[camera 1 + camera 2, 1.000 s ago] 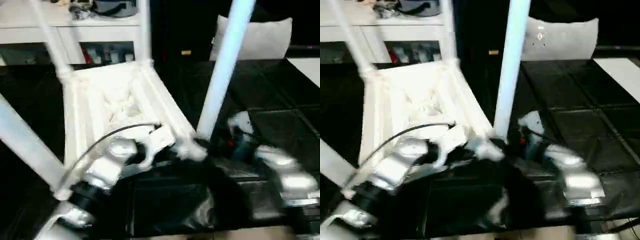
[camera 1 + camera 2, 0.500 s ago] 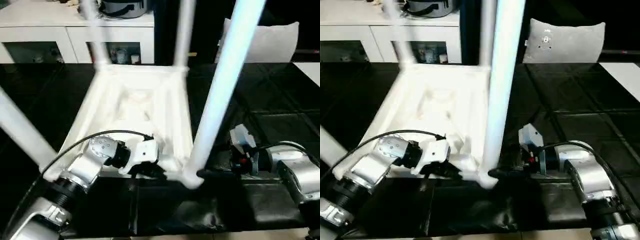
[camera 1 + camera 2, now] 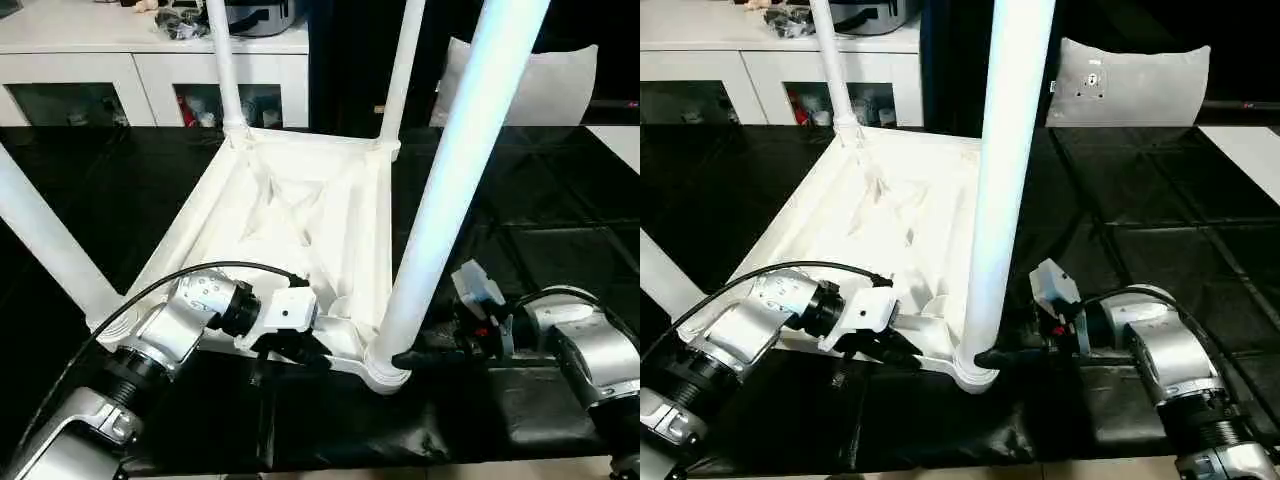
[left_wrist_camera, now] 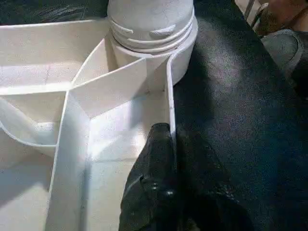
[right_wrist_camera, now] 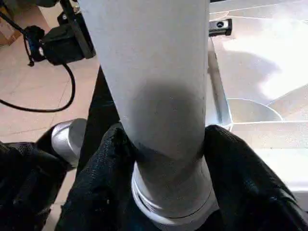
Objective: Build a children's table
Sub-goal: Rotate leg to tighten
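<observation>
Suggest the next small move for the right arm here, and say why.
Probably twist the near leg tighter into its corner socket: the right gripper has its jaws around the leg's base, while the left gripper pinches the tabletop rim beside it, steadying it.

You get bright, even room light from above in both head views; the white plastic ribbed tabletop (image 3: pixel 300 215) lies near overexposed, its ribs washed pale. The thick white tubular leg nearest you (image 3: pixel 1002 180) glows with a bluish cast and runs soft toward the upper edge. The black glossy worktable cover (image 3: pixel 560 240) throws back faint sheen along its seams. Both head views are sharp, free of motion blur. In your left wrist view, the black left gripper fingers (image 4: pixel 156 192) read as dark, low-detail shapes. In your right wrist view, a soft grey shadow bands that leg.
</observation>
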